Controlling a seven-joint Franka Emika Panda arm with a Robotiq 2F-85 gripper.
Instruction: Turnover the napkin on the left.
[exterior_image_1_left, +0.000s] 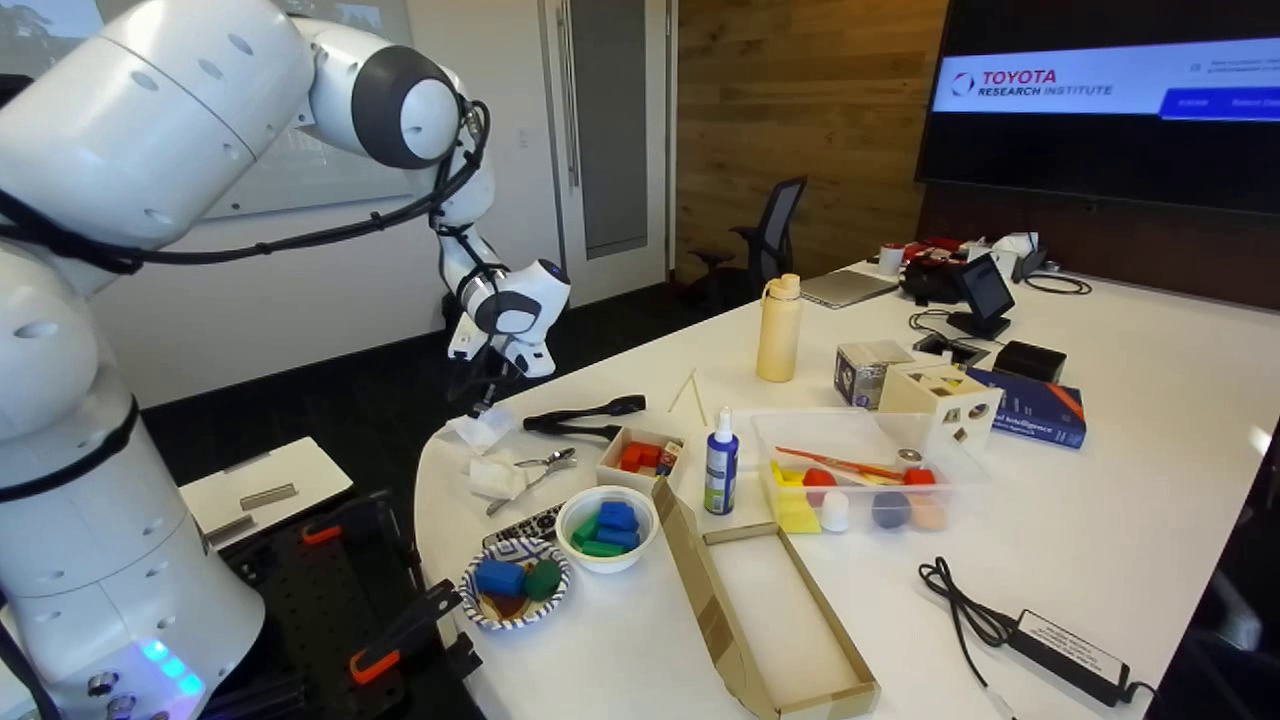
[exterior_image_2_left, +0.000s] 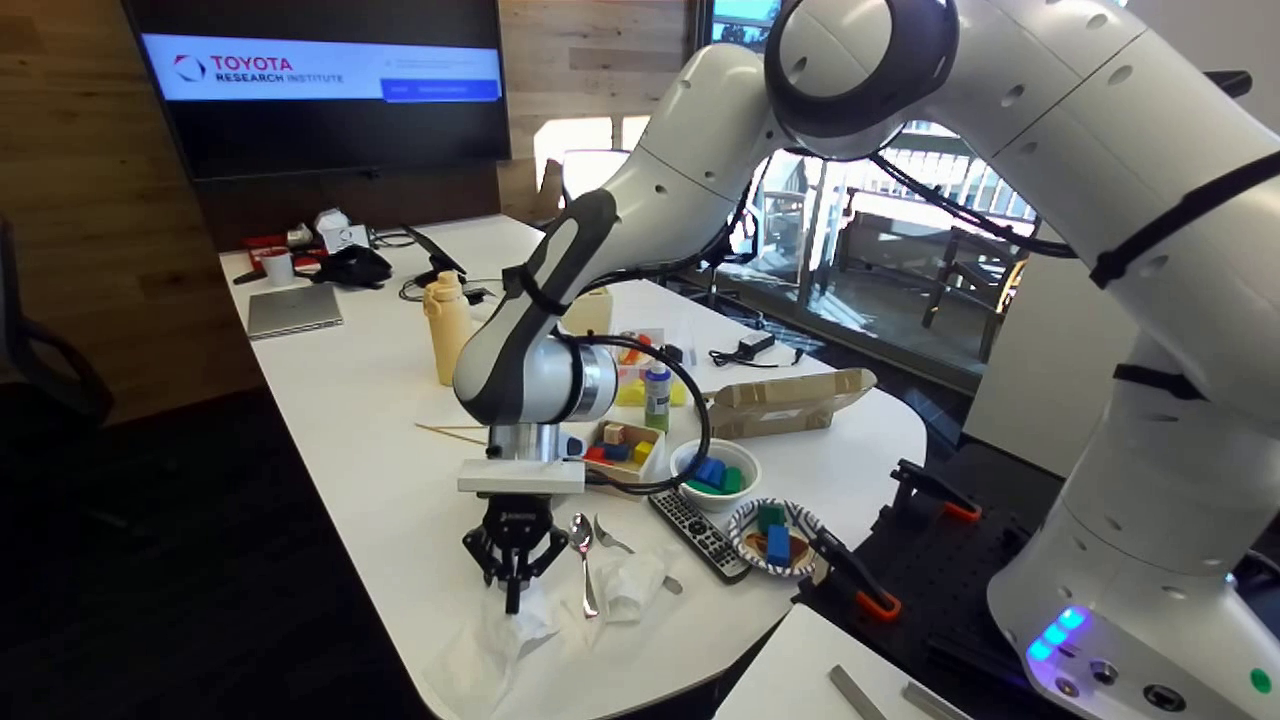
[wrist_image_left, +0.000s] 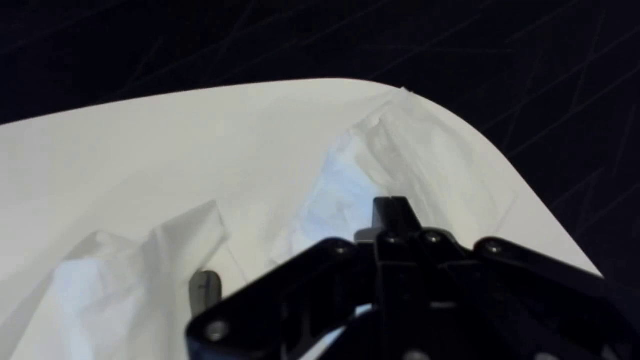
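"Where is the left napkin (wrist_image_left: 397, 157)?"
"Right of centre in the wrist view, near the rounded rim of the table (wrist_image_left: 200, 140). A spoon (exterior_image_2_left: 585, 568) lies between it and the second napkin (wrist_image_left: 110, 300), lower left."
"And why is the gripper (wrist_image_left: 392, 206) like that?"
"Fingers clenched, nothing visible between them: a pinch on the left napkin, I'd guess, for lifting and turning it over. Whether they touch is unclear."

Daylight glare through windows (exterior_image_2_left: 880, 260) in an exterior view | wrist view dim, soft | napkin (wrist_image_left: 340, 190) blurred, bluish highlight
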